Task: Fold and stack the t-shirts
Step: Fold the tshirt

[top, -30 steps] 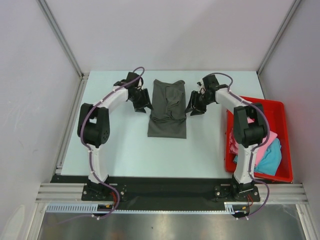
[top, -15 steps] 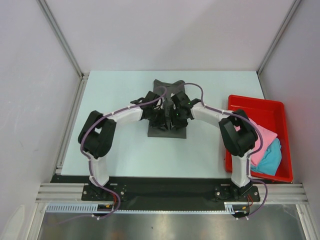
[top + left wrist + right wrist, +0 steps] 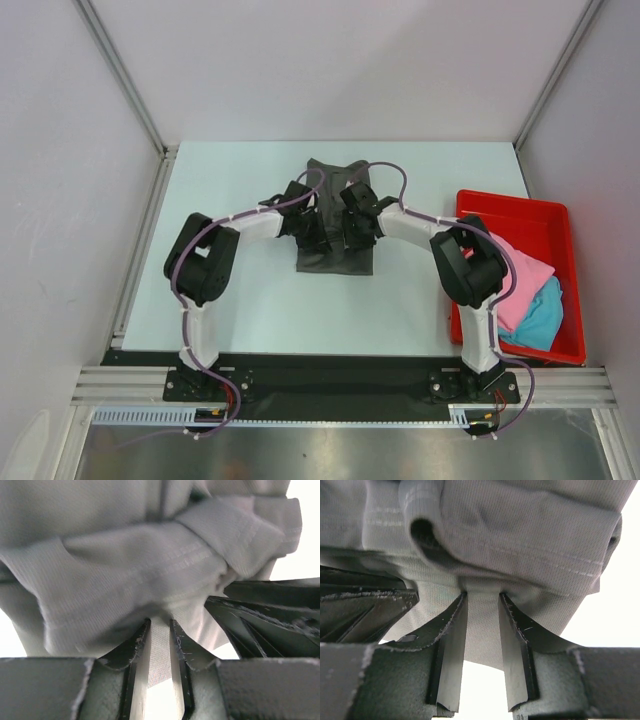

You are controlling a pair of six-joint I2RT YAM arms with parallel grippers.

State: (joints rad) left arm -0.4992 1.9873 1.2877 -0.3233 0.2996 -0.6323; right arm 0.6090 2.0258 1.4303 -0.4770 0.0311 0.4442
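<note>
Pale, smooth worktop (image 3: 230, 290), with open surface left of, beyond and in front of the charcoal t-shirt (image 3: 335, 262). The shirt lies mid-worktop as a folded oblong of fine-knit cloth, its stitched hems bunched. A red tray (image 3: 520, 205), rectangular plastic, sits well to the shirt's right at the worktop edge. It holds a crumpled pink t-shirt (image 3: 530, 275) and a turquoise t-shirt (image 3: 535, 320). On the shirt's left half, the left hand (image 3: 160, 625) is narrowly open over the cloth. On its right half, the right hand (image 3: 482, 597) is open somewhat wider.
</note>
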